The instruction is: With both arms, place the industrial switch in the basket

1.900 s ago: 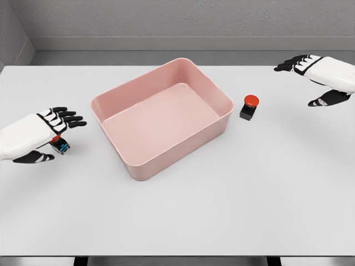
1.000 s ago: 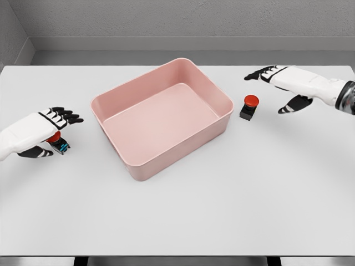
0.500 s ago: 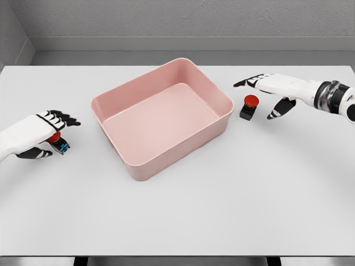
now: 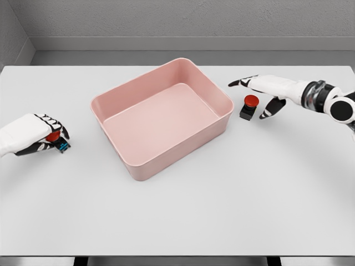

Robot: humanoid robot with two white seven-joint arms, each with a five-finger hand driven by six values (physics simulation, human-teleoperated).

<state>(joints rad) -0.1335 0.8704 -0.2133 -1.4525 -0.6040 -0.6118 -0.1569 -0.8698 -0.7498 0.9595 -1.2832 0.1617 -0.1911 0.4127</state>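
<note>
A: Head view, my read. Pink basket (image 4: 131, 161) sits mid-table (image 4: 222, 210), turned at an angle, nothing inside.

B: Switches?

A: Two. L switch (image 4: 57, 141): red cap, blue edge at base, on the table far left, well apart from basket. R switch (image 4: 249, 107): red round button on a black base, upright, just beside the basket's right wall, not touching as far as I can see.

B: L hand (image 4: 30, 136) state?

A: Fingers curled down over the L switch, closed round it; only the red cap and blue edge peek out on the hand's right side. Switch base looks down on the table, can't tell if it's lifted at all. Arm enters from the left edge.

B: R hand (image 4: 265, 91)?

A: Spread, holding nothing. Forefinger reaches left above and behind the R switch; thumb (image 4: 272, 108) hangs down just right of it. So the switch lies betw. finger and thumb, w/ a gap each side, no contact visible. Forearm runs out to the right edge, metal wrist ring (image 4: 318, 92) showing.

B: Anything in basket?

A: Both switches outside it, one per side.
</note>
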